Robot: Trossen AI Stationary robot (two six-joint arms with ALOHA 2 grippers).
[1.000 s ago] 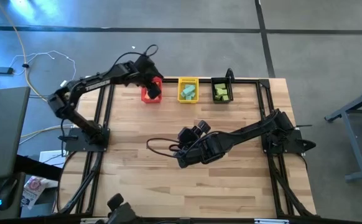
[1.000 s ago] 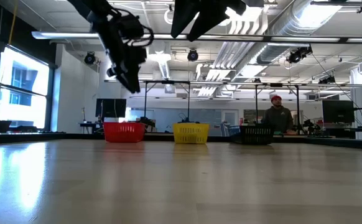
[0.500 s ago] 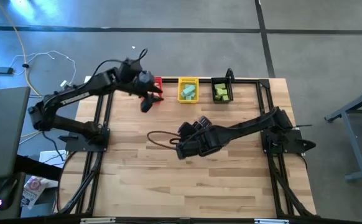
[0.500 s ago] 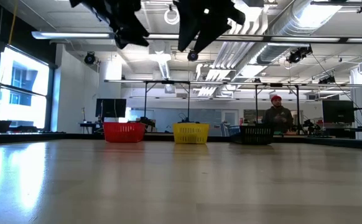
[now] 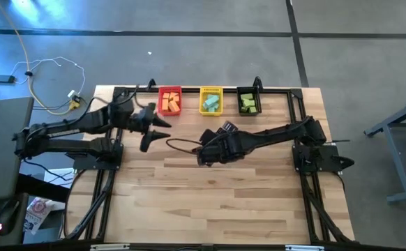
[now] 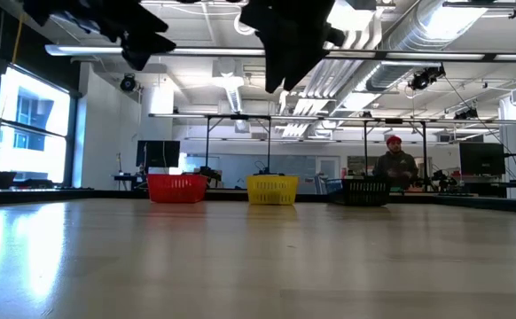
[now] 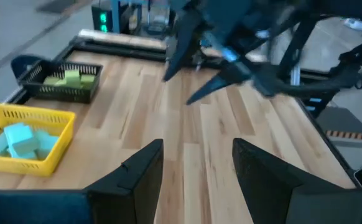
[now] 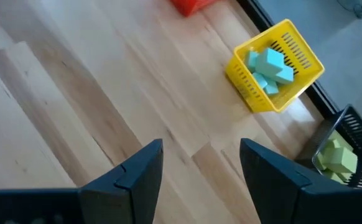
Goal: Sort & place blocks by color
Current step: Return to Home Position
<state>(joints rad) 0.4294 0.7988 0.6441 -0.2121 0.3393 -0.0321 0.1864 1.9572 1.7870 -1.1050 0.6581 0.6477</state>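
Hanging above the wooden table (image 5: 210, 202), my left pincer (image 5: 157, 134) is reaching out from the left side, its arm folded back with the elbow bent sharply out beyond the table's left edge; it is sitting near the red bin (image 6: 176, 189) but apart from it; its fingers (image 7: 140, 177) are standing apart, with only bare wood showing between them. I am holding my right pincer (image 5: 204, 153) over the middle of the table, its arm running in a long slant from the right side; its fingers (image 8: 137, 177) are likewise spread and gripping nothing; the two pincers are near each other but not touching.

The blocks are lying in the three bins lined up along the far edge: the orange blocks (image 5: 169, 103) in the red bin; the teal blocks (image 5: 211, 103) in the yellow bin (image 6: 272, 190); the green blocks (image 5: 247, 104) in the black bin (image 6: 365, 192).

From table height both arms are showing only as dark shapes cut off by the top edge, so I cannot make out the fingers there; the bin walls are hiding the blocks in that view; past my right fingers the red bin is cut off at the edge and the black bin is only partly showing; a person (image 6: 397, 167) is standing in the room beyond the table, behind the black bin, the lower body hidden.
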